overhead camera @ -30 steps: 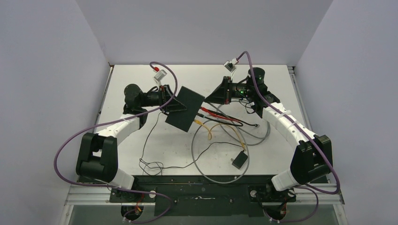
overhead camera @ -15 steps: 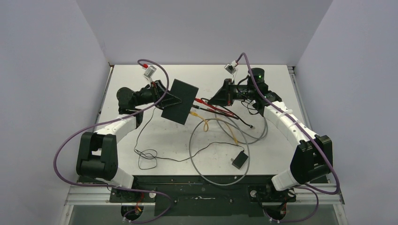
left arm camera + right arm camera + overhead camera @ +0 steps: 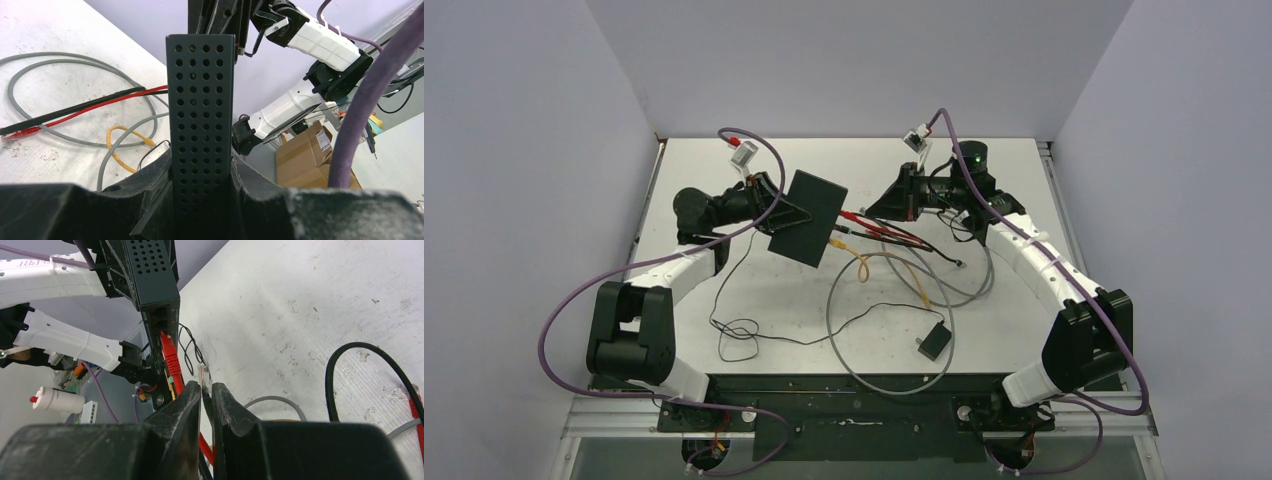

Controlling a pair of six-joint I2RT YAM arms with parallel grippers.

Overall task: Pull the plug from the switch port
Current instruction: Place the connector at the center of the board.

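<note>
Switch [image 3: 809,217] and clear plug [image 3: 203,374] are apart. The flat black box is held off the white table [image 3: 724,170] at its left-centre, tilted, with its socket edge facing the right arm. The left gripper [image 3: 201,162] is clamped on the opposite end, its fingers pressed against the box on both sides of the perforated edge face. In the right wrist view the right gripper [image 3: 205,389] has its fingers drawn almost together. The clear plug pokes out from between the tips just short of the socket row, so it seems to be pinched there, though the contact itself is hidden. A red plug [image 3: 169,347] sits in one of the sockets, and its red cable runs down past the right fingers. On the table below and between the arms lie a yellow cable [image 3: 864,265], a looped grey cable [image 3: 839,330] and a small black adapter block [image 3: 935,341] near the front.
</note>
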